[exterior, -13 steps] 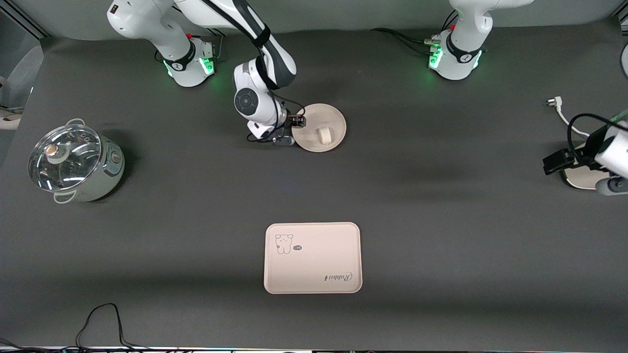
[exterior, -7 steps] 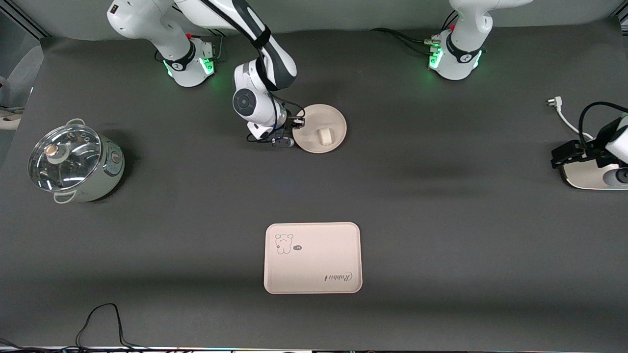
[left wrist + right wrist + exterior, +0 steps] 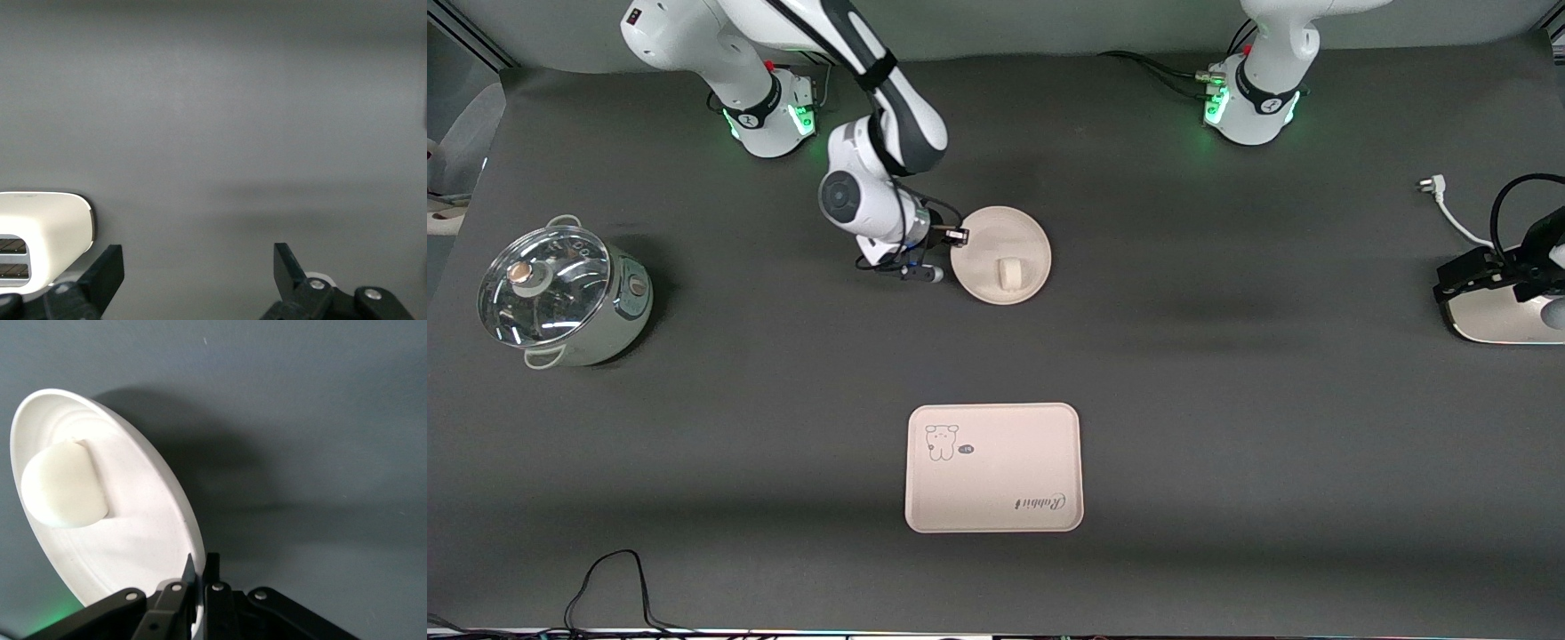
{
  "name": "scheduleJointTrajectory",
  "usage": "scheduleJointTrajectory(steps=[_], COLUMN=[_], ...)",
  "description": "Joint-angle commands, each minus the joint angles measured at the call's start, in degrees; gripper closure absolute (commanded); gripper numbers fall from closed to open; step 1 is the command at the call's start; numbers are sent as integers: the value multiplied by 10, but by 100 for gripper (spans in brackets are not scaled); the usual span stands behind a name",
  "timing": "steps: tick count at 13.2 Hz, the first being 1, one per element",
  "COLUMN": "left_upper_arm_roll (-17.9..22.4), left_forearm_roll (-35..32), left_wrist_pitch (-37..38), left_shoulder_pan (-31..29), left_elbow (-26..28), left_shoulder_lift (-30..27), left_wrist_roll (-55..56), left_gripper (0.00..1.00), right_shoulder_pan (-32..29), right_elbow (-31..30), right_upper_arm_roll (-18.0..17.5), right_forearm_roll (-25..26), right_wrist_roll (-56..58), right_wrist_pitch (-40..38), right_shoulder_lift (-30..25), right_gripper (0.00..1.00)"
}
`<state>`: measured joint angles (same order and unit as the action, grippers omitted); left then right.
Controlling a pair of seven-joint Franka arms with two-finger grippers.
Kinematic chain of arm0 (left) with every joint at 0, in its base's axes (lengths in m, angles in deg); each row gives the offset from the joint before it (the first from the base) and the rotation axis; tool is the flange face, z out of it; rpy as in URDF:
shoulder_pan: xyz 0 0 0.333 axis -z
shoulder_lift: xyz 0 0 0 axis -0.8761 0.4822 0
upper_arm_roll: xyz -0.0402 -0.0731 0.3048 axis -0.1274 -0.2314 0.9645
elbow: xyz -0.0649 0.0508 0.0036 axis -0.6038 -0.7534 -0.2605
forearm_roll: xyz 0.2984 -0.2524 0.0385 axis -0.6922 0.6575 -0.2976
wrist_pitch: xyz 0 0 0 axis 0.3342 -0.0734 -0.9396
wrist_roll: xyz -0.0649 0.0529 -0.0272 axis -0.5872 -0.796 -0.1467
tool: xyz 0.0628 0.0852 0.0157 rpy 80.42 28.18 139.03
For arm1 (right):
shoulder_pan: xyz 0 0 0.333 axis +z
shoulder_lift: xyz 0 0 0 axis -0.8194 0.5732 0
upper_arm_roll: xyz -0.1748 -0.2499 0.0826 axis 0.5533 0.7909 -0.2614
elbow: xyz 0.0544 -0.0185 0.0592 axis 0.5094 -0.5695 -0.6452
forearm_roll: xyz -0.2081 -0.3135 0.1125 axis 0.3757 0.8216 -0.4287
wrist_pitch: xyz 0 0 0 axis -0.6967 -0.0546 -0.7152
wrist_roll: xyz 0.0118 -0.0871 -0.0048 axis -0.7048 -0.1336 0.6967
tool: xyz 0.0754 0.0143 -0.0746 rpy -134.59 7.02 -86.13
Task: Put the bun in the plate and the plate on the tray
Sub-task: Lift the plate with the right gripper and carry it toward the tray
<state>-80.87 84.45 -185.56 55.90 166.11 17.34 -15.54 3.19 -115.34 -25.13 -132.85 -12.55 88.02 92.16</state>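
Since a second ago the plate has shifted slightly, lifted toward the tray — we see the right pincer clenched on its rim, bun inside. Left pincer waits released near a white appliance. Tray placement remains.

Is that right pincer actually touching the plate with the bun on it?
Touching. The right wrist view shows the right pincer shut on the rim of the plate, which carries the bun.
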Motion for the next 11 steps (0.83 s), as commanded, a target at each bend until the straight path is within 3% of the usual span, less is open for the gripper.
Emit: scheduleJointTrajectory(steps=[1, 5, 7, 11], left_upper_arm_roll=[-4, -6, -9, -10], left_forearm_roll=[10, 12, 13, 13], left_wrist_pitch=[-4, -10, -14, -2], left_shoulder_pan=[-15, -14, -5, -6], left_elbow=[18, 16, 13, -2], left_shoulder_lift=[-26, -28, -21, -14], left_wrist_roll=[-11, -7, -5, -7], left_gripper=[0, 0, 0, 0], right_shoulder_pan=[7, 6, 1, -46], right_elbow=[35, 121, 176, 379], right_upper_arm_roll=[65, 142, 158, 159], right_forearm_roll=[36, 87, 95, 78], right_wrist_roll=[-5, -7, -6, -45], right_wrist_pitch=[-87, -199, -203, -204], right_shoulder_lift=[-35, -40, -26, 148], right_gripper=[100, 100, 100, 100])
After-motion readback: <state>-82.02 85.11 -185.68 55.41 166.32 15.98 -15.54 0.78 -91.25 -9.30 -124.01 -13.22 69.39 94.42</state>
